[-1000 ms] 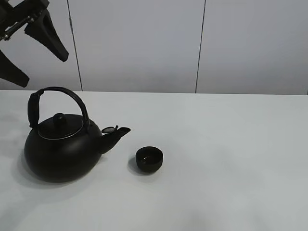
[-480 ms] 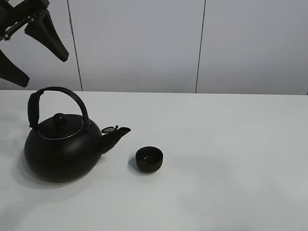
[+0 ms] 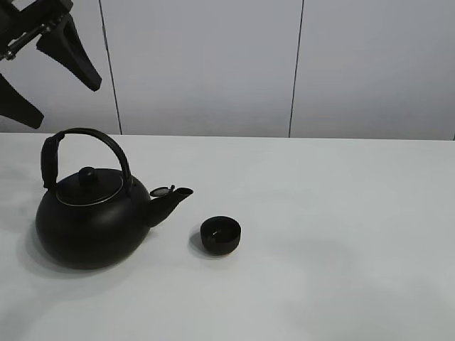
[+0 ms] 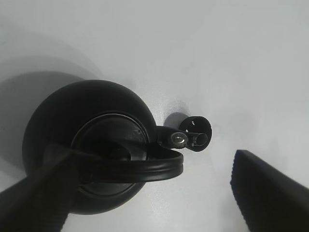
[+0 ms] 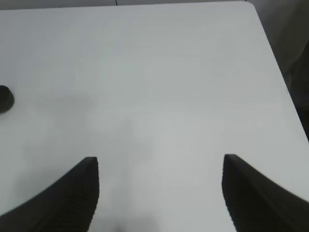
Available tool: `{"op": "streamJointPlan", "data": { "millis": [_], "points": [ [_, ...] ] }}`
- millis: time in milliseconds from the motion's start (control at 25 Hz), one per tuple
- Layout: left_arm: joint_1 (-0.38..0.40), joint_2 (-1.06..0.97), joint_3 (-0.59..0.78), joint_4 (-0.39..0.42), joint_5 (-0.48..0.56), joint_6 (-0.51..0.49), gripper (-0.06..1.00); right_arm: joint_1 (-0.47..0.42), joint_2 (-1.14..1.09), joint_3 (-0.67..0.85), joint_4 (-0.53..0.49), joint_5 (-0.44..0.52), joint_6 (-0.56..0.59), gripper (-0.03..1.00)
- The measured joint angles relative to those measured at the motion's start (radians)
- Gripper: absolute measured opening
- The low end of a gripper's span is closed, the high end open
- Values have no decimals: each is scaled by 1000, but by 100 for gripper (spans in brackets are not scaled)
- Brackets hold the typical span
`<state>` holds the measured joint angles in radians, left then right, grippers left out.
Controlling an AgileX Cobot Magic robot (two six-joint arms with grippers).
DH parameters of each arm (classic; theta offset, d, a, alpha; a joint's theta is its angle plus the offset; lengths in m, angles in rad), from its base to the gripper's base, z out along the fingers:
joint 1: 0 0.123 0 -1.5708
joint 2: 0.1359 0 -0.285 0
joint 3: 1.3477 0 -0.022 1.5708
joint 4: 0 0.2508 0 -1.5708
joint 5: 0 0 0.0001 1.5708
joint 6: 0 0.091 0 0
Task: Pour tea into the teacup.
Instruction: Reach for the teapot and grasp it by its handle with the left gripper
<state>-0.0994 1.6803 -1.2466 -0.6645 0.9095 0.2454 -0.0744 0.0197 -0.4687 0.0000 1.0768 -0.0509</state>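
The small matte-black teacup (image 3: 220,235) stands upright on the white table, just right of the spout of the big black kettle (image 3: 89,224). The kettle has an arched handle (image 3: 89,135) and a lid knob. My left gripper (image 3: 65,103) is open and empty, high above the kettle at the far left. In the left wrist view the open gripper (image 4: 154,162) looks straight down on the kettle (image 4: 87,140), with the teacup (image 4: 199,126) partly behind the spout tip. My right gripper (image 5: 159,193) is open and empty above bare table; the teacup (image 5: 5,99) shows at that view's edge.
The white table (image 3: 327,213) carries only the kettle and cup. A grey panelled wall (image 3: 213,64) stands behind it. The right wrist view shows the table's rounded corner (image 5: 251,7) and its side edge.
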Motion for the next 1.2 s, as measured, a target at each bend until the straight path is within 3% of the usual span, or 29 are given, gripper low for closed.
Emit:
{"op": "streamJointPlan", "data": {
  "millis": [200, 680, 1000, 1200],
  "points": [
    [0, 0, 0, 0, -1, 0, 62, 40, -17, 0, 0, 2, 6, 50],
    [0, 0, 0, 0, -1, 0, 62, 41, -17, 0, -11, 4, 24, 49],
    [2, -1, -2, -39, -109, 0, 62, 41, -17, 0, -12, 4, 24, 49],
    [2, -85, -11, -71, -122, 73, 62, 41, -17, 0, -12, 4, 24, 49]
  ]
}}
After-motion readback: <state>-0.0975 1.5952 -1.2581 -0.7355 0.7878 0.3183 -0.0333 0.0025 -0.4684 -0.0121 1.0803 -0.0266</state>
